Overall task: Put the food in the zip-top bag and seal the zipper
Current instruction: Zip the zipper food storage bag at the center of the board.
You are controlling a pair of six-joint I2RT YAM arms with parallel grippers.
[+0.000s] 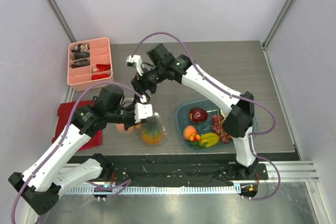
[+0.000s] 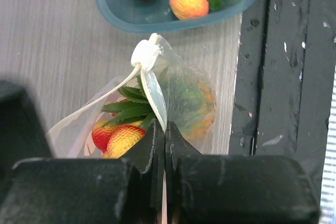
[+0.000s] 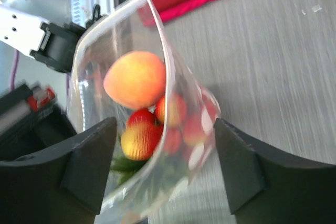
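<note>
I am seeing the left gripper (image 2: 160,129) pinching the zip-top bag (image 2: 185,98) by its edge, the right gripper (image 3: 165,150) straddling it, jaws spread.

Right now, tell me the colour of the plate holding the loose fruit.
Teal. The plate shows best in the top view.

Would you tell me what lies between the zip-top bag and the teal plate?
Only bare table separates the zip-top bag from the teal plate, shown in the left wrist view.

Far table (image 1: 236,69) bare (wide room); rightward, teal plate (image 1: 178,116) seemingly crowds the zip-top bag (image 1: 153,132).
</note>
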